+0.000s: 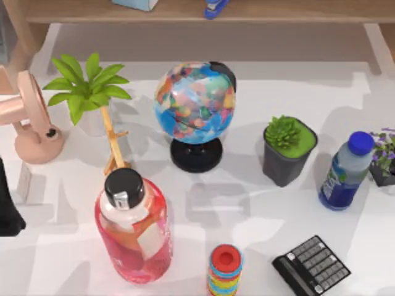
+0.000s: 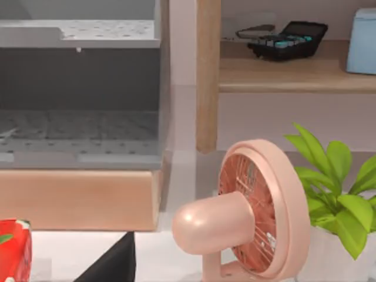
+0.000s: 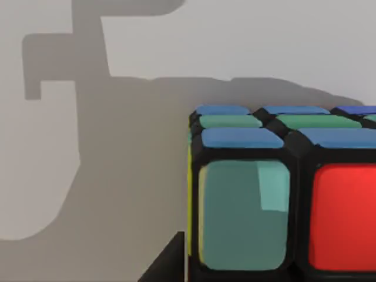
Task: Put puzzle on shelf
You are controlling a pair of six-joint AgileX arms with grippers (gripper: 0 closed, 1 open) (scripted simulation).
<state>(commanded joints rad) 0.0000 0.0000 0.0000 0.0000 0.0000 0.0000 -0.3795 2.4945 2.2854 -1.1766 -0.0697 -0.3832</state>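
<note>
Provisionally, we judge the task unfinished.

Top view: the long light-brown wooden shelf (image 1: 278, 11) runs along the far edge and carries a pale blue box (image 1: 136, 4) and a small blue item (image 1: 215, 7). On the white surface (image 1: 265, 209) below stand a multicoloured globe on a black base (image 1: 195, 105), a clear bottle of red liquid with a black cap (image 1: 133, 229) and a stack of coloured rings with a red top (image 1: 225, 270). The left arm (image 1: 7, 209) sits at the left edge, parked.

Left wrist view: a pink desk fan (image 2: 252, 211) stands before the shelf's upright. Whether the left gripper (image 2: 114, 264) is spread or closed we cannot tell.

Right wrist view: the small twisty puzzle cube with a black frame (image 3: 282, 200) sits close before the camera against plain grey ground, not on wood. It stands level, with a teal and a red sticker facing the lens and blue and green ones on top. Being a cube, it has no long axis. A dark wedge beside it is probably the right gripper (image 3: 167, 264); open or gripping, we cannot tell. The carry and the placing remain.
</note>
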